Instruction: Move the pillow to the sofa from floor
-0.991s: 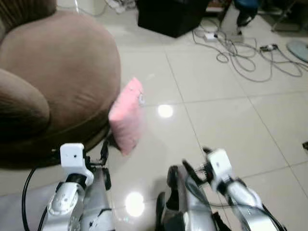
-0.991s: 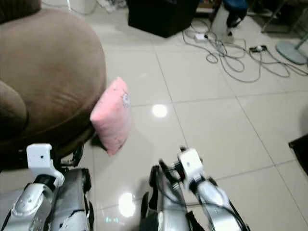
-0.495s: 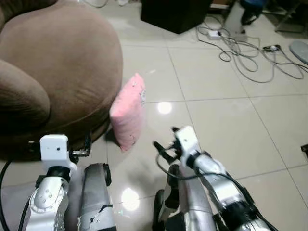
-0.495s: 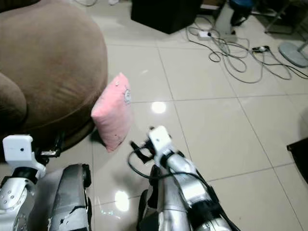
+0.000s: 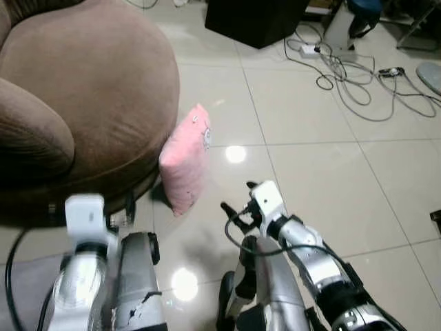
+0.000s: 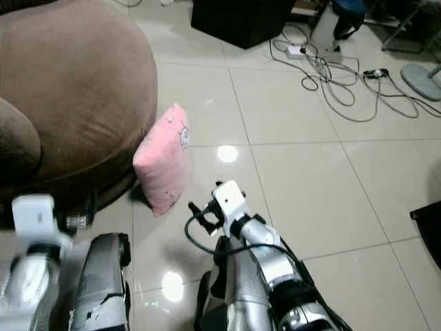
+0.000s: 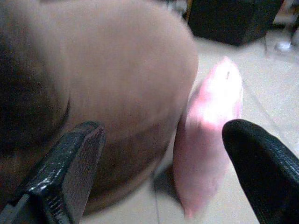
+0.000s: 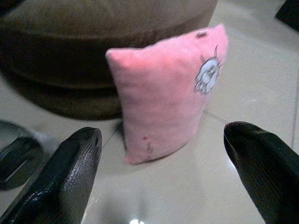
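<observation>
Standing on edge on the glossy beige tiled floor (image 5: 310,179), the pink plush pillow with a small cartoon print (image 5: 185,160) leans against the round brown upholstered sofa (image 5: 83,89), long axis near upright. The right claw (image 8: 163,182), fingers spread wide and released, faces it squarely and looks nearer; the left claw (image 7: 159,182), likewise spread, points at it beside the sofa.

Even indoor light, fairly bright. Two round ceiling-light glares on glossy tile floor (image 5: 310,179): one beside pillow (image 5: 186,162), one near bottom edge. Dark shadow under sofa (image 5: 83,89) base. Left arm (image 5: 83,276) motion-blurred. Left wrist view soft, smeared; right wrist view sharper, near fingers (image 8: 65,172) out of focus.
</observation>
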You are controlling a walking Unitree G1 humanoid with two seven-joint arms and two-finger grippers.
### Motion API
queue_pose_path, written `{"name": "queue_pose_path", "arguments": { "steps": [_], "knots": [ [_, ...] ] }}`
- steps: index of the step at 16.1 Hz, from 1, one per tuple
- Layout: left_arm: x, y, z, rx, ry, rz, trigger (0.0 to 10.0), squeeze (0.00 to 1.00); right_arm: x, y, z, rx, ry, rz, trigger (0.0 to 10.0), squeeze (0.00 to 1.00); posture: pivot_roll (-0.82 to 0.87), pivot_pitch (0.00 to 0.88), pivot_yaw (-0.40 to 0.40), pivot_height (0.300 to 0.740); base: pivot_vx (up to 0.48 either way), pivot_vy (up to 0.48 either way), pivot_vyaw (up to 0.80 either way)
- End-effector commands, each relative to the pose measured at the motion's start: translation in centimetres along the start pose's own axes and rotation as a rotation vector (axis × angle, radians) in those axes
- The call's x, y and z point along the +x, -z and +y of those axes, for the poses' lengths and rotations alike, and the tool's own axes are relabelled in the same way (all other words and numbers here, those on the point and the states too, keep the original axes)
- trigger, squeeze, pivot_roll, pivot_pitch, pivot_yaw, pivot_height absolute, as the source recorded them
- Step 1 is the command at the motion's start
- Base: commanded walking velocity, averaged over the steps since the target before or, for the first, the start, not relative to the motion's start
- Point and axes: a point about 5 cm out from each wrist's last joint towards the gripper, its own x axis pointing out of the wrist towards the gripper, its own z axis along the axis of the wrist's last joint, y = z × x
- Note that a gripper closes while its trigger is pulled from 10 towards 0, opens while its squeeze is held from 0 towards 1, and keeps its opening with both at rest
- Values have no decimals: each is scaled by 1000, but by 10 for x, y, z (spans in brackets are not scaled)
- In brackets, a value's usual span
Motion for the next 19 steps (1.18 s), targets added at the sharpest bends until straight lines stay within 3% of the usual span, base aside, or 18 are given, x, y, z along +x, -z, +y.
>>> {"name": "queue_pose_path", "arguments": {
  "steps": [1, 2, 3, 5, 7, 10, 13, 19],
  "knots": [
    [4, -6, -4, 9, -3, -44, 10000, 0, -4, 0, -10, 1, 60, -24, 10000, 0, 257, 204, -225, 580, 0, 0, 0],
    [8, -11, -3, 19, -8, -74, 10000, 0, -3, -4, -12, -5, 74, -44, 10000, 0, 257, 204, -225, 580, 0, 0, 0],
    [8, -23, -9, 73, -5, -165, 10000, 0, -7, -16, -19, -37, 147, -152, 10000, 0, 238, 193, -223, 580, 0, 0, 0],
    [3, -23, -15, 89, -17, -191, 10000, 0, -13, -22, -24, -45, 198, -207, 10000, 0, 224, 187, -224, 580, 0, 0, 0],
    [-7, -7, -22, 146, -6, -157, 10000, 0, -20, -18, -23, -77, 210, -211, 10000, 0, 200, 192, -222, 580, 0, 0, 0],
    [-13, 25, -18, 150, -38, -15, 10000, 0, -28, 4, -21, -64, 196, -115, 10000, 0, 160, 204, -212, 580, 0, 0, 0],
    [-5, 23, -23, 149, -18, -22, 10000, 0, -31, 10, -19, -59, 215, -78, 10000, 0, 156, 196, -207, 575, 0, 0, 150],
    [7, 22, -35, 140, 23, -14, 10000, 0, -26, 8, -18, -57, 201, -83, 10000, 0, 162, 188, -214, 520, 0, 0, 0]
  ]
}}
